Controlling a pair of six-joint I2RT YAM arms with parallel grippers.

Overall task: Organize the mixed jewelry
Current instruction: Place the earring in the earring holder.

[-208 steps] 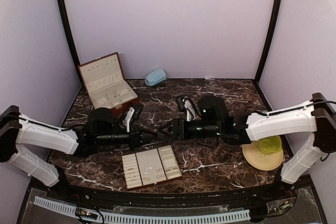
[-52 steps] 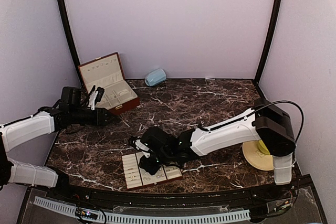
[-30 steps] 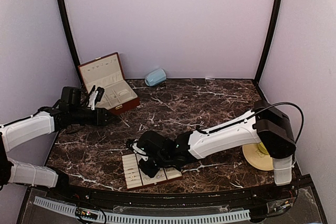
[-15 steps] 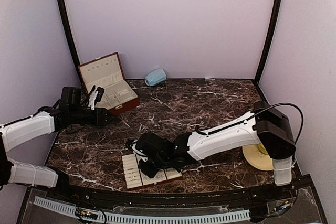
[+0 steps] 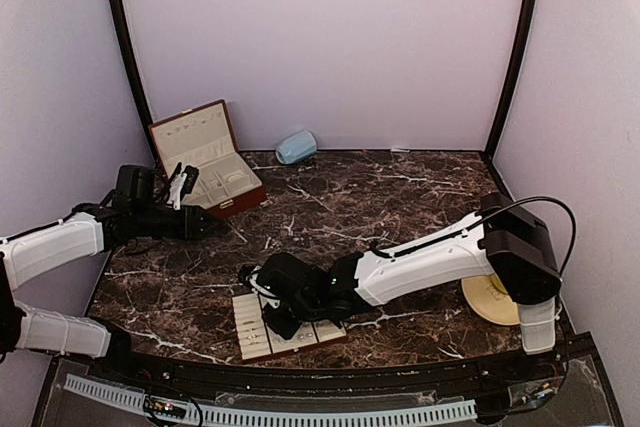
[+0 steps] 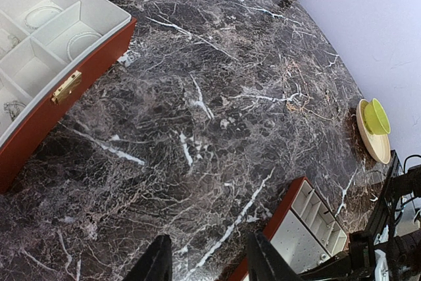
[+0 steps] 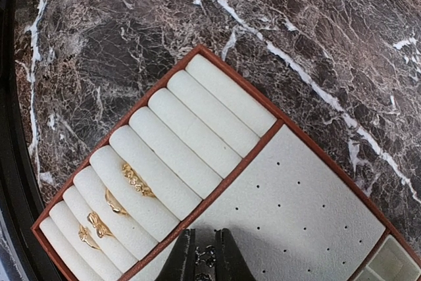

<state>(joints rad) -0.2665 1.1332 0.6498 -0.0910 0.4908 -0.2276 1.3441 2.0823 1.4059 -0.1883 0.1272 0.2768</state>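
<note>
Over the near middle of the table, the right gripper [image 7: 204,255] hangs just above the flat, hole-dotted panel of the cream-lined tray [image 7: 197,52], its fingers drawn almost together on a tiny dark-and-silver piece [image 7: 206,255], an earring by the look of it. Four gold rings [image 7: 136,179] sit tucked in the grooves between the padded rolls on the tray's near-left side. These pieces look featherlight, hard and slick, easy to flick away or drop; I judge a pinch across the band or the decorated head, fingertips only, is the safest hold. Far left, the left gripper [image 6: 205,261] hovers beside the open red-brown box [image 6: 39,120], fingers partly apart and holding nothing. A yellow cup on a plate [image 5: 492,299] stands at the right
</note>
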